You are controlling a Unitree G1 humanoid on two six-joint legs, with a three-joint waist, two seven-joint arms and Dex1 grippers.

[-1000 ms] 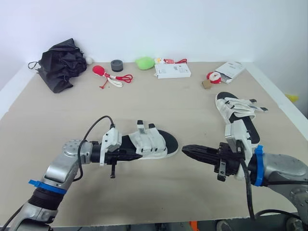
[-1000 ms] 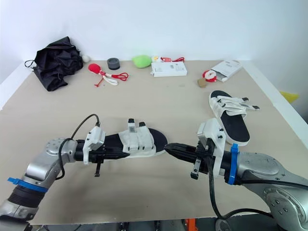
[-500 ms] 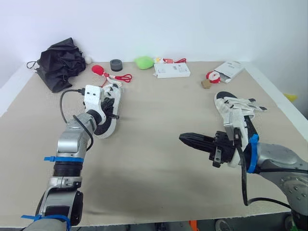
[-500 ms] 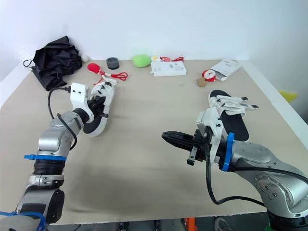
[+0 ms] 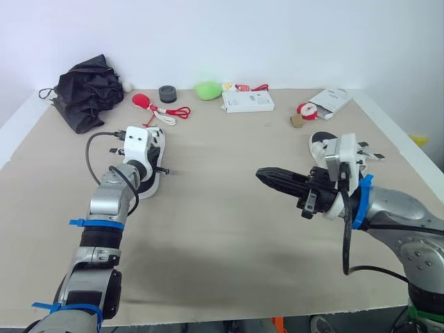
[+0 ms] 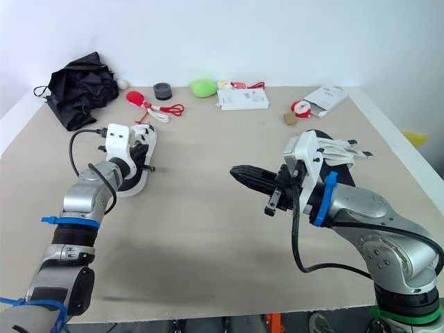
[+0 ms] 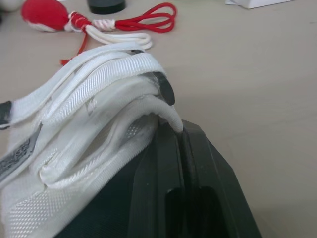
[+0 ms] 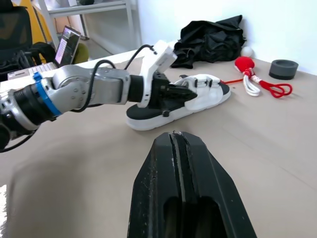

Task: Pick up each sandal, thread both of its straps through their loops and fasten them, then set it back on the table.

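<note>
A white-strapped sandal with a black sole [image 5: 148, 183] lies low at the table's left side, its sole level with the surface. My left gripper [image 5: 152, 154] is shut on one of its white straps [image 7: 168, 115], which runs between the black fingers [image 7: 163, 183]. The same sandal [image 8: 198, 96] appears in the right wrist view too. My right gripper [image 5: 268, 177] hovers over the middle of the table, shut and holding nothing. The second sandal [image 6: 341, 150] rests at the right, partly hidden behind my right wrist.
Along the far edge sit a black bag [image 5: 87, 90], a red ball with a red and white cord [image 5: 154, 107], a black roll [image 5: 167, 93], a green lump [image 5: 207, 89], a white box [image 5: 248, 101] and a white packet [image 5: 331, 100].
My left arm swung the sandal from the middle of the table to the left side and turned it. My right gripper drew back a little and rose, staying shut.
</note>
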